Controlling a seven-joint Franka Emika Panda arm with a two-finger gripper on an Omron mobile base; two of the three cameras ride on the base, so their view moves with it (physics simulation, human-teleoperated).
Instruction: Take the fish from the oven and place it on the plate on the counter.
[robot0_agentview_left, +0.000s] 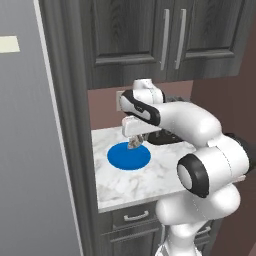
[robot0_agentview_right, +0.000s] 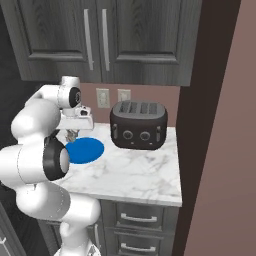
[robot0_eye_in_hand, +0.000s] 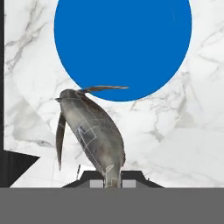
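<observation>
Above the plate's (robot0_agentview_left: 128, 156) back rim, no readable writing, pincer (robot0_agentview_left: 134, 145) clamped on fish (robot0_eye_in_hand: 94, 131).

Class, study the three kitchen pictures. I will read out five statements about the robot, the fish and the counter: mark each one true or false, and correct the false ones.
1. The pincer grips the small grey-silver fish. True.
2. The round blue plate carries the fish. False: the plate is bare; the fish hangs above its edge.
3. A black toaster stands on the white marble counter. True.
4. The plate sits on the toaster. False: it lies flat on the counter.
5. Upper cabinet doors stand open. False: closed.
</observation>
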